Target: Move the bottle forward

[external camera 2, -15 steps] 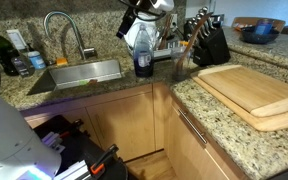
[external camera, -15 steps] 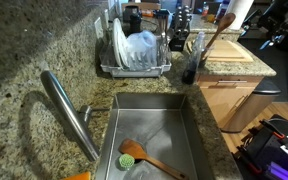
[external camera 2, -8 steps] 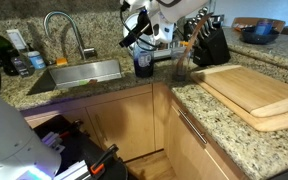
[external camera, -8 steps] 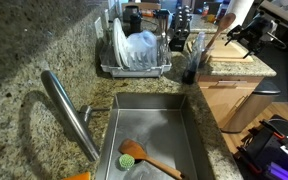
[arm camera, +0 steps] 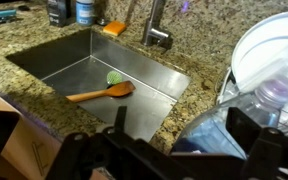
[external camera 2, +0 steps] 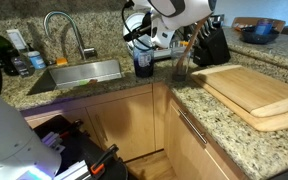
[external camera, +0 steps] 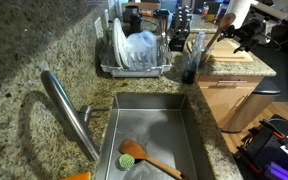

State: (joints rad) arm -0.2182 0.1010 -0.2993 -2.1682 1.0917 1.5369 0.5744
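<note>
The bottle (external camera 2: 143,55) is clear plastic with a dark blue base. It stands upright on the granite counter between the sink and a glass. In the wrist view the bottle (arm camera: 224,125) appears between my two black fingers. My gripper (external camera 2: 139,36) is still to one side of the bottle's upper part. In the wrist view my gripper (arm camera: 181,118) is open: the left finger stands well apart from the bottle and the right finger is close beside it. The bottle's cap is hidden by the gripper in the exterior view.
A steel sink (external camera: 154,125) holds a wooden spoon (arm camera: 102,93) and a green scrubber. A faucet (external camera 2: 66,30) stands behind it. A dish rack (external camera: 134,58) with plates is close to the bottle. A knife block (external camera 2: 212,42) and a wooden cutting board (external camera 2: 254,92) lie on the adjoining counter.
My arm has moved sideways toward the bottle and down a little, and the gripper is not yet around it. The bottle has not moved.
</note>
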